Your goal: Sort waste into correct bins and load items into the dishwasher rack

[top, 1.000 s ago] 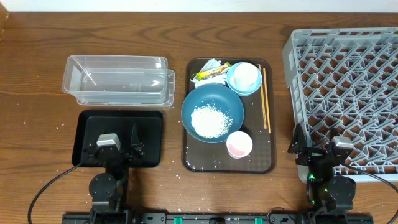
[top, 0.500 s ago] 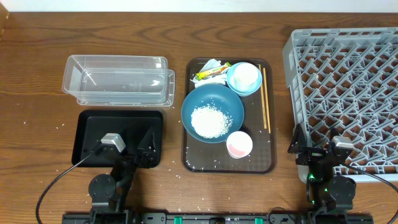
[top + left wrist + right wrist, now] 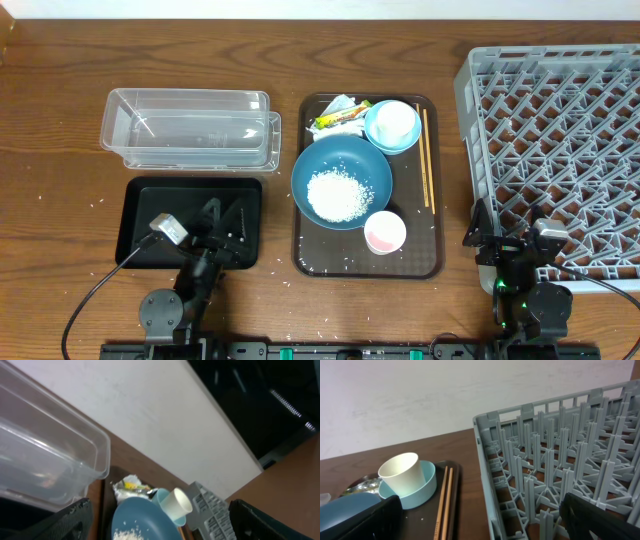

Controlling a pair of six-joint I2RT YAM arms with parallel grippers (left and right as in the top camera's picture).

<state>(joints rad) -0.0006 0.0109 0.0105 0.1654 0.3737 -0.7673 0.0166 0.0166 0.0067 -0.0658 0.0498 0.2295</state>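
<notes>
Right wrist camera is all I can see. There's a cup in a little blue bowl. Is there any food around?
Observer: Yes, the big dark-blue bowl holds a pile of white rice.
Operator: Where are the bins?
Observer: A clear tub sits left of the brown tray, with a black tray nearer the robot.
Operator: Is the other hand holding something?
Observer: No, the left hand hangs open over the black tray, empty.

A dark-blue bowl (image 3: pixel 345 155) flecked with white rice (image 3: pixel 337 194); light-blue bowl (image 3: pixel 371 130); cup (image 3: pixel 384 232) pink inside; grey lattice rack (image 3: pixel 560 110) at right; black tray (image 3: pixel 135 200), lower left.
</notes>
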